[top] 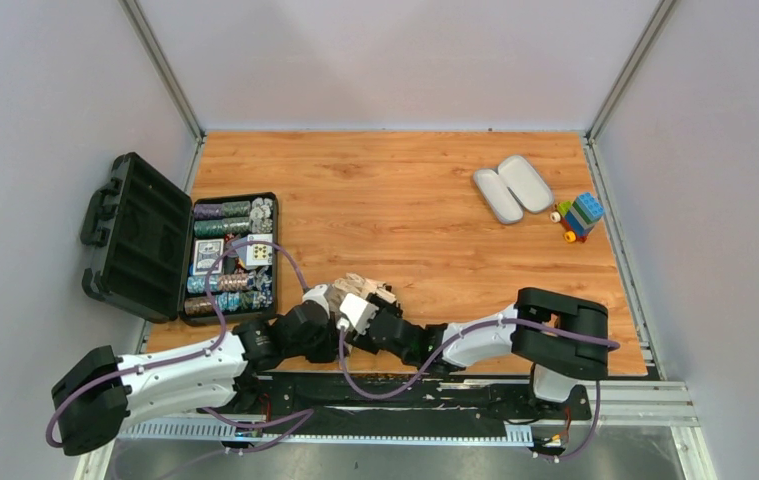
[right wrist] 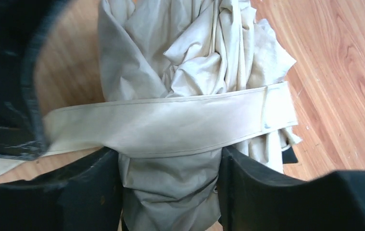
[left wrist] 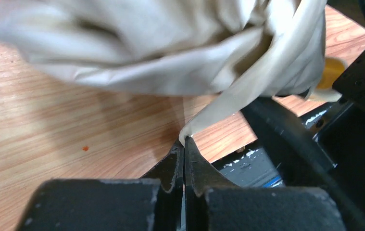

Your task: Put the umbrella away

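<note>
Top external shows the umbrella (top: 360, 288) as a crumpled beige bundle on the table (top: 425, 190), near the front edge and left of centre. Both arms meet over it.

In the left wrist view, the left gripper (left wrist: 184, 144) is clenched, its jaws pressed together on the tip of the strap (left wrist: 228, 103). The strap runs up from there to the bundle. A blurred orange patch at the right may be part of the umbrella; I cannot tell.

In the right wrist view, the right gripper (right wrist: 170, 155) grasps the umbrella, with fabric filling the gap and pressing against both fingers. The strap crosses the folds just above them.

An open chip case (top: 230, 260) sits at the table's left. An open oval case (top: 513, 187) and some blocks (top: 580, 215) lie well apart at the far right.
</note>
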Tool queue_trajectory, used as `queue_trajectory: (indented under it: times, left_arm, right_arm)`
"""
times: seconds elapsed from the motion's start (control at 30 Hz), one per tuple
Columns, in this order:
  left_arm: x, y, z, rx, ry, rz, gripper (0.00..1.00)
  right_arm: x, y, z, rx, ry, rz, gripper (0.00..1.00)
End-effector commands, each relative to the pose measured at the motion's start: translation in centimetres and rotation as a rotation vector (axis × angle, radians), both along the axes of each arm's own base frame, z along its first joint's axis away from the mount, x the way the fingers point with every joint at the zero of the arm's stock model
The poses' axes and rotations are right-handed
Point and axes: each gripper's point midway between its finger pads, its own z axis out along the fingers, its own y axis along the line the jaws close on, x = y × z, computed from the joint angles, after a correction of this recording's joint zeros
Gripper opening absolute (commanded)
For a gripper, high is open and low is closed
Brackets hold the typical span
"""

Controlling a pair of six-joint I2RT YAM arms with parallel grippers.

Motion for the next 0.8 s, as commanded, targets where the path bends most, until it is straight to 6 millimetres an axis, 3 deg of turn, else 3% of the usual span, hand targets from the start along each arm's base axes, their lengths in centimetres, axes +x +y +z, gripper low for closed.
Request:
queue_trajectory:
  times: [0.0, 0.13, 0.27, 0.37, 0.43, 0.53, 0.63, 0.77]
  left_arm:
    - [-2.3, 6.7, -3.9, 0.297, 0.075, 0.011, 0.00]
    - [-1.5, 6.9, -1.9, 0.310, 0.030, 0.010, 0.00]
    - [-1.5, 5.7, -0.1, 0.243, 0.019, -0.013, 0.00]
    - [-1.7, 4.2, 1.2, 0.156, 0.022, -0.032, 0.00]
    - [-2.0, 1.6, 2.0, 0.010, 0.025, -0.072, 0.00]
    - [-2.2, -0.7, 2.3, -0.115, 0.038, -0.090, 0.00]
    - [-1.8, 0.5, 0.8, 0.005, 0.040, -0.082, 0.00]
    - [-0.9, 3.6, -1.3, 0.227, 0.025, -0.052, 0.00]
  right_arm:
    - [-1.5, -5.2, -6.6, -0.112, 0.227, -0.099, 0.48]
    - [-1.9, -4.3, -5.4, -0.078, 0.296, -0.052, 0.17]
    - [-3.1, -2.1, -3.0, 0.036, 0.474, 0.047, 0.00]
    - [-2.8, -1.8, -0.8, 0.168, 0.687, 0.021, 0.00]
    - [-1.9, -1.3, 0.9, 0.355, 0.860, 0.009, 0.00]
    - [-1.0, -1.1, 1.6, 0.550, 1.119, -0.024, 0.00]
    - [-0.1, -1.7, 0.7, 0.631, 1.241, -0.077, 0.00]
    - [-0.3, -2.7, -1.7, 0.599, 1.340, -0.125, 0.00]
